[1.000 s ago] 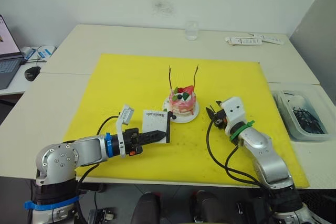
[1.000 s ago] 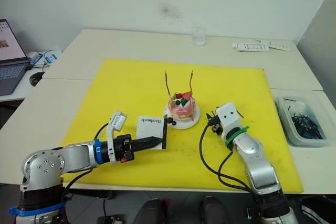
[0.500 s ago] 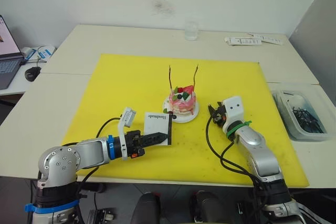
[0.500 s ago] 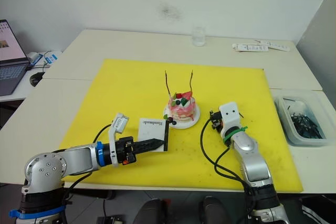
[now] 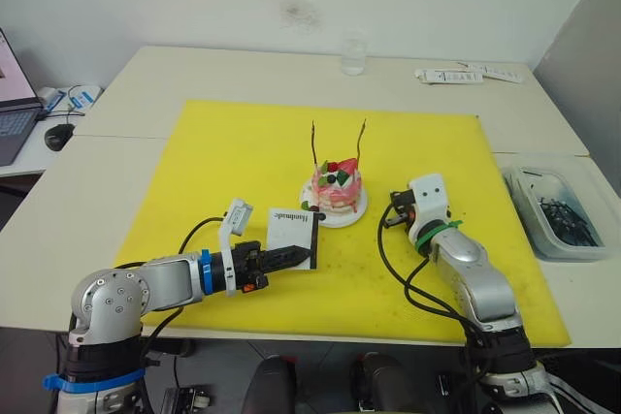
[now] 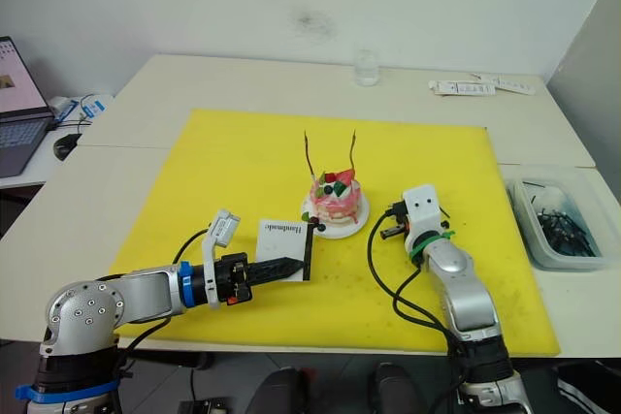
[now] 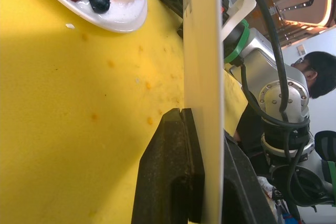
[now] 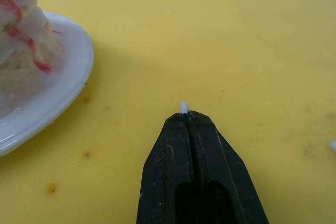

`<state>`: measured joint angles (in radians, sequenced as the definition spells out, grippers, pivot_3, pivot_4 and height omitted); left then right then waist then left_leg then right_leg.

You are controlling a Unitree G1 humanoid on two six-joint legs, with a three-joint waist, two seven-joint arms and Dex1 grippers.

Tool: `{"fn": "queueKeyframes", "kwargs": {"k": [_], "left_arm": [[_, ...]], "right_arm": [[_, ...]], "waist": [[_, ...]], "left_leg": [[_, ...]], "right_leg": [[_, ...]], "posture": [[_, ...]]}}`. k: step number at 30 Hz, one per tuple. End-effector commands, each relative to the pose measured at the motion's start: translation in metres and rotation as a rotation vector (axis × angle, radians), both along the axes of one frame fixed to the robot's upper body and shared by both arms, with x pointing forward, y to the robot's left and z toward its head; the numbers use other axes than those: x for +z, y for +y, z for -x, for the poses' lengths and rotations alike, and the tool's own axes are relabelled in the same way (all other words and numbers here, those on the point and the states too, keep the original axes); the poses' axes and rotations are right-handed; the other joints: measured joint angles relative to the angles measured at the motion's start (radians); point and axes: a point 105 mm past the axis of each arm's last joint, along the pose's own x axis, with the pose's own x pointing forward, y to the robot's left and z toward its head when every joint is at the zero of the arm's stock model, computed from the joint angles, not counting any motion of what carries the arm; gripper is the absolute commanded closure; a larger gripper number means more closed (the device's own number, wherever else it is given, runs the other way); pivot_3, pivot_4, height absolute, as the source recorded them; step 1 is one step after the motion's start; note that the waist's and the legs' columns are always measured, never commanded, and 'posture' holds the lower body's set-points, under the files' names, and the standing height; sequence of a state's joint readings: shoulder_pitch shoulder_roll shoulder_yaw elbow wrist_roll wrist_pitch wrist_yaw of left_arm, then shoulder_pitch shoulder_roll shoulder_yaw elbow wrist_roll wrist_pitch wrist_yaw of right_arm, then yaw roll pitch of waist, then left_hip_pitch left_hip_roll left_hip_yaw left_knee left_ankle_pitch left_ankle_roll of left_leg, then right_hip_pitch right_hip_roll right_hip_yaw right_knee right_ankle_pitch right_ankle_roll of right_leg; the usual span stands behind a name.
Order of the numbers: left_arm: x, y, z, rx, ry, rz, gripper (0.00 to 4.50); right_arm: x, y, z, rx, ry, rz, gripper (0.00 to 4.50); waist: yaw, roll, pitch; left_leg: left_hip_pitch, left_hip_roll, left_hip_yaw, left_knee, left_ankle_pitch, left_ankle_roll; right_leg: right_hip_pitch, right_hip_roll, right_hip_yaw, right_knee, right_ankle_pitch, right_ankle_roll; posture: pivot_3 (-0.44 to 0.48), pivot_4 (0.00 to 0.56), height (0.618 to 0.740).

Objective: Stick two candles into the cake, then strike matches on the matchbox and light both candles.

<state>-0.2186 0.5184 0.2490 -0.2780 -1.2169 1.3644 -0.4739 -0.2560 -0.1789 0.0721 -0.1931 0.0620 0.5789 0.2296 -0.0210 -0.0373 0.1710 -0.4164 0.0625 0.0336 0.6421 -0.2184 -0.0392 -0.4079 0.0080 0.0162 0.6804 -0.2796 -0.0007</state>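
A yellow mat [image 5: 243,157] covers the table [image 5: 194,70]. A glass [image 5: 354,56] stands at the far edge, white remotes [image 5: 471,74] to its right. A laptop [image 5: 15,109] and mouse [image 5: 59,135] sit far left, a clear bin [image 5: 558,215] far right.

Both arms are silver-grey metal with rounded joint housings. Left arm [image 5: 146,283]: big round shoulder/elbow cap with a ring of small screw holes, blue band at the wrist, second blue band lower on the torso side, white boxy camera module [image 5: 233,216] on a bracket above the wrist, small red-orange marks beside the black jaws base. Left gripper [image 5: 291,253]: two long black tapered fingers. Right arm [image 5: 475,283]: smooth silver segments, green cable tie [image 5: 435,232] around the wrist, white blocky camera housing [image 5: 427,198] on top, looping black cables along both arms. Right gripper [image 8: 185,116]: black matte fingers, wedge-shaped, meeting at a narrow tip.
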Motion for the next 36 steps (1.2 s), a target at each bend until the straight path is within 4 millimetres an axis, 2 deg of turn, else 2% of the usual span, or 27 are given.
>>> {"fn": "queueKeyframes", "kwargs": {"k": [1,6,10,13,16,19,23,36], "left_arm": [[0.006,-0.002,0.001,-0.014,-0.030,0.012,4.50],[0.006,-0.001,0.001,-0.014,-0.031,0.012,4.50],[0.006,-0.001,0.001,-0.015,-0.030,0.011,4.50],[0.005,-0.002,0.001,-0.020,-0.026,0.011,4.50],[0.005,-0.003,0.000,-0.026,-0.023,0.011,4.50],[0.005,-0.004,-0.001,-0.028,-0.023,0.011,4.50],[0.005,-0.005,0.000,-0.029,-0.022,0.010,4.50],[0.004,-0.004,0.002,-0.020,-0.022,0.007,4.50]], "right_arm": [[0.013,0.003,0.012,0.054,-0.029,-0.014,4.47],[0.024,0.004,0.028,0.110,-0.055,-0.020,4.47],[0.025,0.007,0.042,0.155,-0.037,-0.034,4.47],[0.015,0.010,0.050,0.191,0.003,-0.030,4.47],[0.004,0.009,0.049,0.184,0.023,-0.017,4.47],[-0.004,0.005,0.046,0.165,0.030,-0.002,3.89],[-0.009,0.005,0.047,0.176,0.021,0.031,2.48],[-0.015,0.012,0.056,0.206,0.041,0.042,2.48]], "waist": [[-0.001,0.000,0.000],[-0.005,0.000,0.000],[-0.005,0.000,0.000],[-0.005,0.000,0.000],[-0.006,0.000,0.000],[-0.006,0.000,0.000],[-0.006,0.000,0.000],[-0.006,0.000,0.000]], "left_leg": [[0.000,0.000,0.000,0.000,0.000,0.000],[0.000,0.000,0.000,0.000,0.000,0.000],[0.000,0.000,0.000,0.000,0.000,0.000],[0.000,0.000,0.000,0.000,0.000,0.000],[0.000,0.000,0.000,0.000,0.000,0.000],[0.000,0.000,0.000,0.000,0.000,0.000],[0.000,0.000,0.000,0.000,0.000,0.000],[0.000,0.000,0.000,0.000,0.000,0.000]], "right_leg": [[0.000,0.000,0.000,0.000,0.000,0.000],[-0.001,0.000,0.000,0.000,0.000,0.000],[-0.001,0.000,0.000,0.000,0.000,0.000],[-0.001,0.000,0.000,0.000,0.000,0.000],[-0.001,0.000,0.000,0.000,0.000,0.000],[-0.001,0.000,0.000,0.000,0.000,0.000],[-0.001,0.000,0.000,0.000,0.000,0.000],[0.000,0.000,0.000,0.000,0.000,0.000]], "posture": [[0.000,0.150,0.740],[0.000,0.150,0.740],[0.000,0.150,0.740],[0.000,0.150,0.740],[0.000,0.150,0.740],[0.000,0.150,0.740],[0.000,0.150,0.740],[0.000,0.150,0.740]]}}
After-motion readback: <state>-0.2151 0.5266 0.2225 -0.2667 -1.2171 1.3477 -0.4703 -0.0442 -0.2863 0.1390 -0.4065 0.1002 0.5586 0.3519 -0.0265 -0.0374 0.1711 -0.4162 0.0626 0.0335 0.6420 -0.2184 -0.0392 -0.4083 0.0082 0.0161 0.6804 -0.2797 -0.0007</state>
